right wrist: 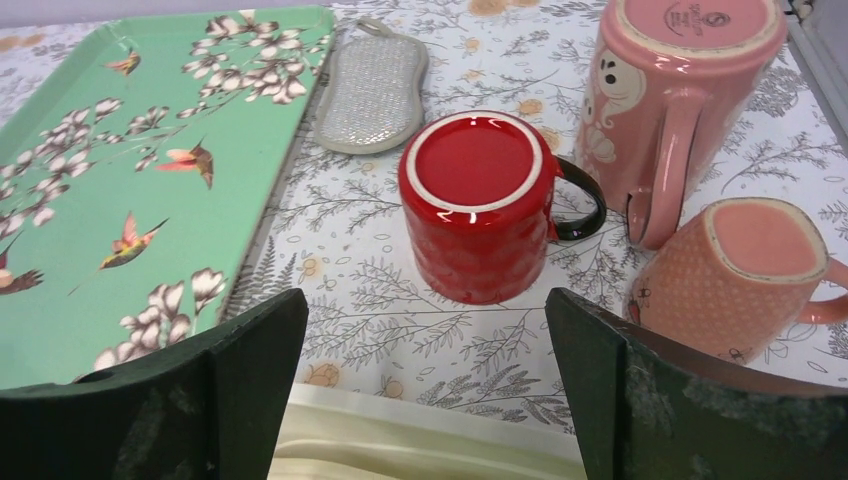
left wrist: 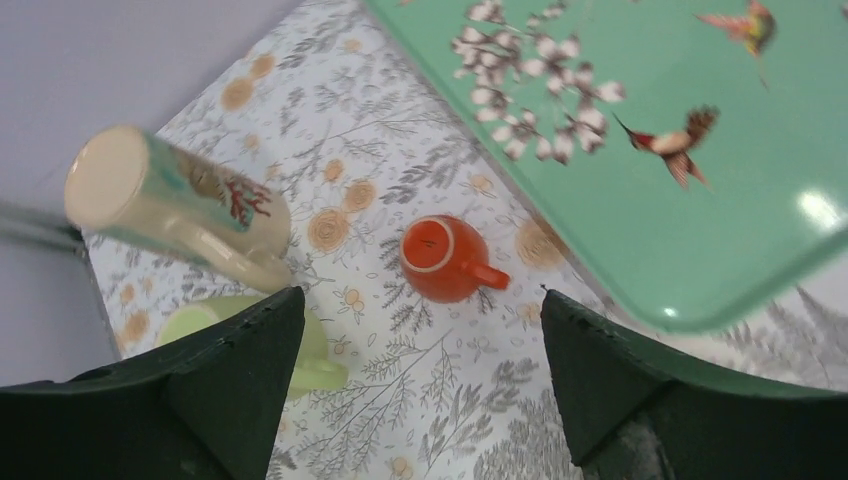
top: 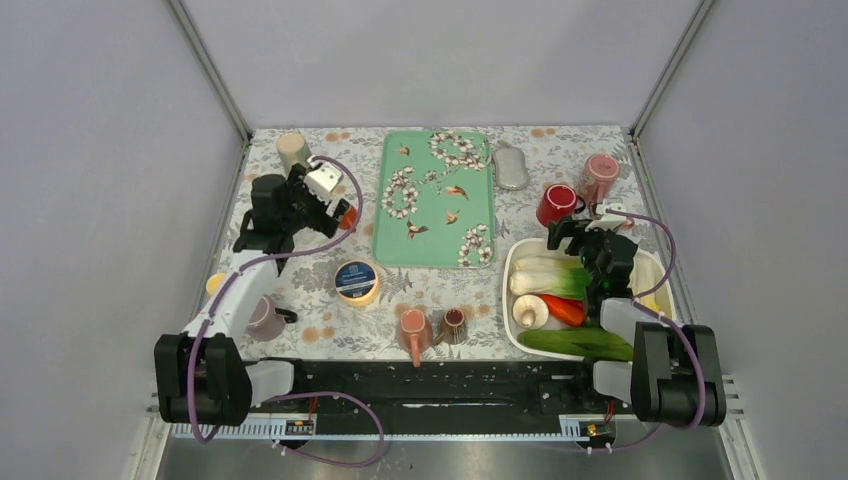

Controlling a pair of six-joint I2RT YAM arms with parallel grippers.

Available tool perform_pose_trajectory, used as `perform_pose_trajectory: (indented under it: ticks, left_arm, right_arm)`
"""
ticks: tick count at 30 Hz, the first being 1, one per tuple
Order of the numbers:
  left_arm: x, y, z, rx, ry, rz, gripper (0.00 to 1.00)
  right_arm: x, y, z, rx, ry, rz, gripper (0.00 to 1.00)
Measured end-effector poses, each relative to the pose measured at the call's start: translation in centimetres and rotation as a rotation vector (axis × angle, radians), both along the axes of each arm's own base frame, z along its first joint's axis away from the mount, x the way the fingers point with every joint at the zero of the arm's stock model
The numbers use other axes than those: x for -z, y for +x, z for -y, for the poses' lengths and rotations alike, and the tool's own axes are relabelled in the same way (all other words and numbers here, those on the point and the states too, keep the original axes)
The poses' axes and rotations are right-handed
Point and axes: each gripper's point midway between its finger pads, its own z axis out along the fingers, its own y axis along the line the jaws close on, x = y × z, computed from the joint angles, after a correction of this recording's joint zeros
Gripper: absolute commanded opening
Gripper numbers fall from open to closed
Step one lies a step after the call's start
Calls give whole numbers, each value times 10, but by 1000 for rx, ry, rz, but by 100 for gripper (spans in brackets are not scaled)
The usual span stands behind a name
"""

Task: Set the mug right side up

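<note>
The right gripper [right wrist: 425, 310] is shown with its two dark fingers spread wide and nothing between them. It is lined up on the glossy red ceramic mug with the black handle [right wrist: 478, 200], which is stood upside down on the floral tablecloth [right wrist: 400, 290] just ahead, untouched, base ring up and handle to the right. Close beside it a tall pink mug [right wrist: 680, 90] and a dotted pink mug [right wrist: 750, 275] are set, both inverted too. One of them could easily be clipped by a wide approach, and the tall one is judged the likelier to be toppled. A slip is also to be feared: the glazed wall is smooth and round, and the mug could be squirted toward the green bird-patterned tray [right wrist: 120, 180] by an off-centre pinch. The rim of the white dish [right wrist: 420, 440] is seen right under the fingers and could be caught on a low sweep. Across the table the left gripper [left wrist: 420, 300] is also parted and empty, aimed at a small orange cup [left wrist: 440, 258] that is bottom up as well. Which mug is meant cannot be settled, so the wrong one might be turned.
</note>
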Motion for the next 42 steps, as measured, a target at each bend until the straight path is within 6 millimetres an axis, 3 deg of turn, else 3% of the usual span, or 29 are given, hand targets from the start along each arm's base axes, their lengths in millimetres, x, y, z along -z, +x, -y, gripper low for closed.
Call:
perform_pose_trajectory:
  ticks: [5,7,11,14,19,21,25,29,38,42]
  left_arm:
    - [-14,-44,35,333,194,-141,86]
    - [-19,-78,61,499,253,-157,86]
    - [-34,-167,112,913,328,-184,85]
    - [-47,-213,139,1138,375,-151,85]
    - [-24,-295,181,1481,545,-150,78]
    - [0,-323,190,1591,654,-154,73]
    - [51,-337,185,1648,868,-179,63]
    - [80,-327,190,1628,994,-146,63]
    - [101,-310,214,1588,1063,-57,58]
    - [117,-300,209,1554,1131,-47,53]
  right_arm:
    - [-5,-5,-8,-52,-10,-8,99]
    - [-1,-6,-10,-62,-12,-25,99]
    - [7,-5,-12,-79,-10,-61,99]
    - [12,-4,-13,-81,-9,-84,99]
    - [15,-3,-15,-97,-6,-103,99]
    - [15,-3,-15,-98,-6,-104,99]
    - [15,-3,-15,-98,-6,-104,99]
    - [15,-3,-15,-98,-6,-105,99]
    - [17,-2,-16,-102,-4,-111,99]
    - [17,-2,-16,-102,-4,-111,99]
